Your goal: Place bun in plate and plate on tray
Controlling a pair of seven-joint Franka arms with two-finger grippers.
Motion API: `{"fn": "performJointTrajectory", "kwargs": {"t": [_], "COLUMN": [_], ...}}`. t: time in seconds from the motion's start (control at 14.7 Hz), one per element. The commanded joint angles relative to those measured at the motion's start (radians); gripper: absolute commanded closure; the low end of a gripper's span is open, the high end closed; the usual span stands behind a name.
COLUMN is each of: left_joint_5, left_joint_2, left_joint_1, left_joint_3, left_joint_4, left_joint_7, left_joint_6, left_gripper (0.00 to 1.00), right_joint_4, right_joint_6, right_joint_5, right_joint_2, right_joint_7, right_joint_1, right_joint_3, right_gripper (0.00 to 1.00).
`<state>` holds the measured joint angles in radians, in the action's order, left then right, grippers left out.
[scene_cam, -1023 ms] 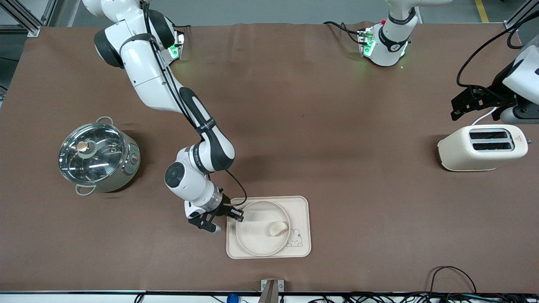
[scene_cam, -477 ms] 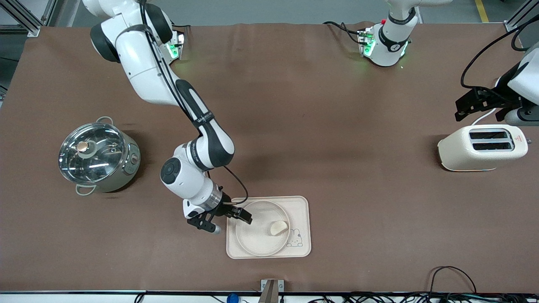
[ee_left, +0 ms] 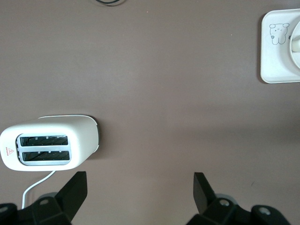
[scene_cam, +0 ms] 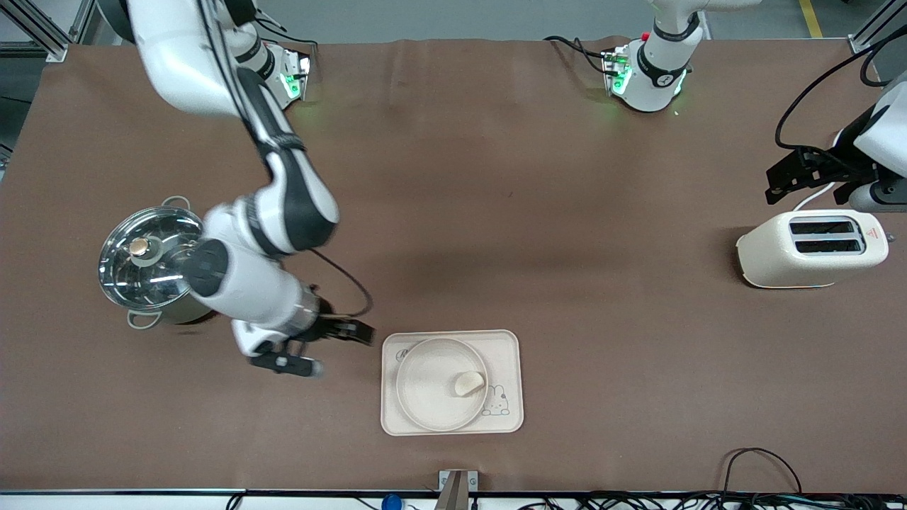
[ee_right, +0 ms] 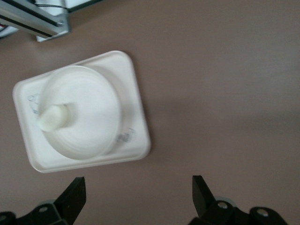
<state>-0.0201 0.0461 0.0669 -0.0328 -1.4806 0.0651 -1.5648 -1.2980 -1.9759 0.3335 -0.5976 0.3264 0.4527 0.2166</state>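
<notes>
The bun (scene_cam: 469,383) lies in the round plate (scene_cam: 425,386), and the plate sits on the rabbit tray (scene_cam: 507,347) near the table's front edge. In the right wrist view, bun (ee_right: 52,117), plate (ee_right: 91,105) and tray (ee_right: 133,89) lie together. My right gripper (scene_cam: 329,348) hangs open and empty over bare table beside the tray, toward the right arm's end; its jaws (ee_right: 139,193) stand wide over brown cloth. My left gripper (scene_cam: 801,173) waits open above the table by the toaster, and the left wrist view (ee_left: 140,187) shows nothing between its fingers.
A steel pot with a glass lid (scene_cam: 163,265) stands at the right arm's end, partly under the right arm. A cream toaster (scene_cam: 811,248) (ee_left: 47,145) stands at the left arm's end. Cables run along the table's front edge (scene_cam: 758,460).
My right gripper opened, let go of the plate's rim, and drew back from the tray toward the pot. Plate, bun and tray stayed put. The left arm barely moved.
</notes>
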Motion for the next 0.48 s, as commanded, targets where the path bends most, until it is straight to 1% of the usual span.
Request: {"fn": "performJointTrajectory", "kwargs": {"t": [0.0,0.07,0.14,0.2,0.34,0.41], "left_joint_5": [-0.001,-0.001,0.003,0.003,0.005,0.002], "left_joint_2": [0.023,0.032,0.034,0.034,0.034,0.035], "left_joint_1": [0.004,0.001,-0.001,-0.002,-0.004,-0.004], "left_joint_3": [0.005,0.005,0.005,0.007,0.008,0.008], "left_joint_4": [0.046,0.054,0.052,0.052,0.052,0.052], "left_joint_7": [-0.016,-0.014,-0.014,-0.016,-0.018,-0.019], "left_joint_6": [0.003,0.003,0.003,0.003,0.003,0.003], "left_gripper": [0.0,0.0,0.0,0.0,0.0,0.0], "right_joint_4": [-0.132,-0.133,-0.133,-0.135,-0.139,-0.139], "right_joint_6": [0.135,0.181,0.216,0.241,0.302,0.337], "right_joint_5": [-0.031,-0.071,-0.133,-0.18,-0.23,-0.275], "right_joint_2": [0.179,0.209,0.238,0.264,0.315,0.347], "right_joint_7": [-0.159,-0.194,-0.22,-0.224,-0.225,-0.227], "right_joint_1": [-0.035,-0.04,-0.042,-0.043,-0.048,-0.054], "right_joint_3": [0.069,0.098,0.107,0.107,0.11,0.109], "right_gripper": [0.0,0.0,0.0,0.0,0.0,0.0]}}
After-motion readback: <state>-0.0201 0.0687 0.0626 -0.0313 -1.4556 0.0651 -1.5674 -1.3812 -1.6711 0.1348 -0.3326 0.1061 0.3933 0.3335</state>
